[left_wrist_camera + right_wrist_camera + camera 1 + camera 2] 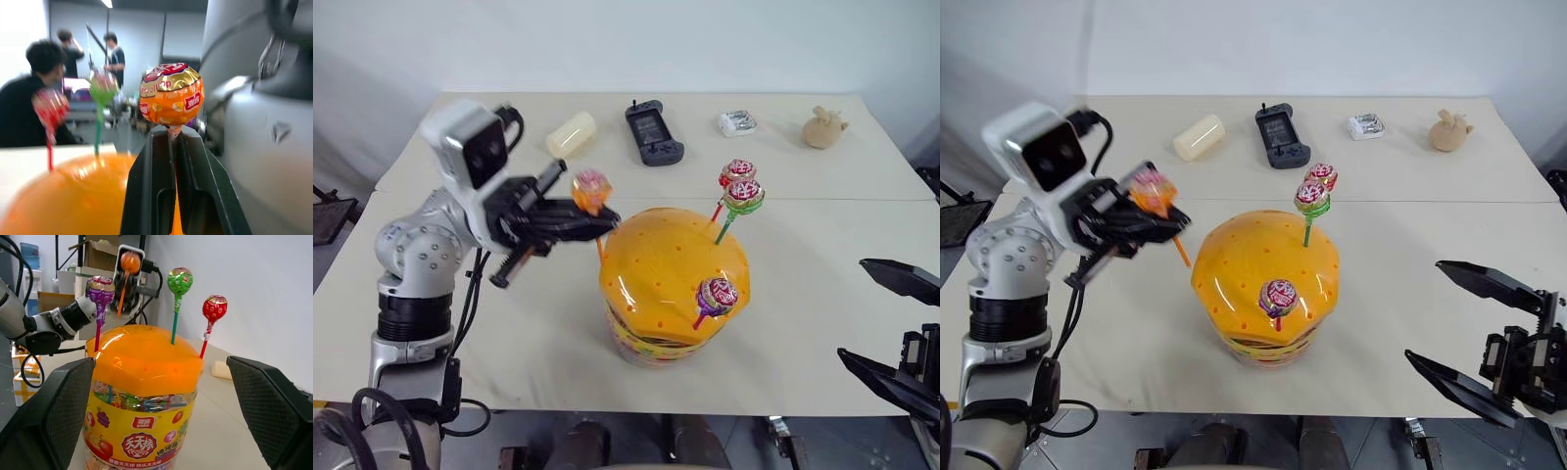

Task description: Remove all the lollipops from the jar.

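Bare table [1410, 294] lies open between the right claw [1474, 328] and the jar [1263, 284].

left pincer [597, 220] grips orange lollipop [591, 190] | apparently clear of jar [671, 284]

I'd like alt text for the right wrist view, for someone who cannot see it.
A burger-shaped jar with an orange dome holds three lollipops: purple lollipop, green lollipop, red lollipop. Behind it the left gripper holds an orange lollipop by its stick, clear of the jar.

cream cylinder [572, 134], black game controller [653, 133], small white pack [738, 123], tan plush toy [823, 128] lying along table [509, 333] far edge
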